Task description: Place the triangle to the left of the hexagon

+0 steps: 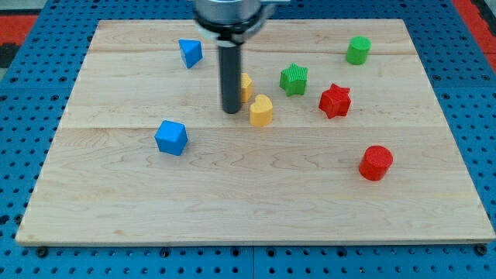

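Note:
The blue triangle lies near the view's top, left of centre. A yellow block, seemingly the hexagon, is mostly hidden behind the dark rod. My tip rests on the board just left of and below this yellow block, close to it. The tip is well below and to the right of the blue triangle, and left of a yellow heart.
A blue cube lies left of centre. A green star and a red star lie right of the yellow blocks. A green cylinder is at the top right, a red cylinder at the lower right.

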